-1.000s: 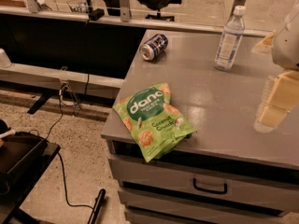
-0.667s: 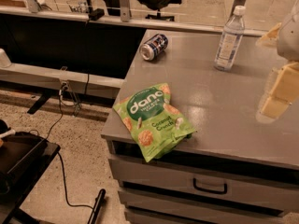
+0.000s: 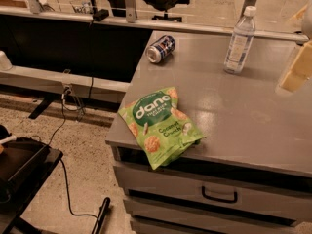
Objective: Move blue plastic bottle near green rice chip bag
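The blue plastic bottle [image 3: 239, 42] stands upright at the back of the grey cabinet top [image 3: 234, 106], clear with a white cap and a pale label. The green rice chip bag [image 3: 159, 124] lies flat at the front left corner, its lower edge hanging over the front edge. My gripper [image 3: 298, 71] shows at the right edge of the view as a pale cream finger, above the top and to the right of the bottle, apart from it. It holds nothing that I can see.
A blue-and-silver drink can [image 3: 160, 48] lies on its side at the back left of the top. Drawers with a dark handle [image 3: 219, 196] sit below. A black tray stand [image 3: 19, 167] and cables are on the floor at left.
My gripper has shifted up and to the right, further toward the edge of the view. The bottle, the bag and the can have not moved.
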Controlling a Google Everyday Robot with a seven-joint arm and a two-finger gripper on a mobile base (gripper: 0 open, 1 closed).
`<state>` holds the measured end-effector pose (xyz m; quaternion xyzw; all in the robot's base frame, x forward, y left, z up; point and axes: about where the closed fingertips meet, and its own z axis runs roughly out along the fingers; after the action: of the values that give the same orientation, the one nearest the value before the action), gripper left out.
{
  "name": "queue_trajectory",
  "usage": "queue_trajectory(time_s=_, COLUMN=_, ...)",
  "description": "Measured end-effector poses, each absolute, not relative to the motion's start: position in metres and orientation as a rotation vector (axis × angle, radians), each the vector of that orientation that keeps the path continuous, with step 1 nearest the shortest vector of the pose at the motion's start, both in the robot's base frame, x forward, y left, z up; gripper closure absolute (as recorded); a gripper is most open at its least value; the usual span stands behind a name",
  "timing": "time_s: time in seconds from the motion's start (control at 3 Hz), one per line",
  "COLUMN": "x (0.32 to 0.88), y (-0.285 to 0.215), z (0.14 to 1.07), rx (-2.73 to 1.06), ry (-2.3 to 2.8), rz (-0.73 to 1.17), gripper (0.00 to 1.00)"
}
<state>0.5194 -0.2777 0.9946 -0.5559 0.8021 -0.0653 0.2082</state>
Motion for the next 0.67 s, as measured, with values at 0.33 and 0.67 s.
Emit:
queue_trajectory(time_s=0.33, x=0.557, y=-0.301, z=0.996, rx=-1.478, ry=2.237, rz=-0.204, gripper=0.0)
queue_trajectory(time_s=0.67, x=0.593, y=-0.313, z=0.993, rx=-1.413, ry=2.205, rz=-0.181, gripper=0.0)
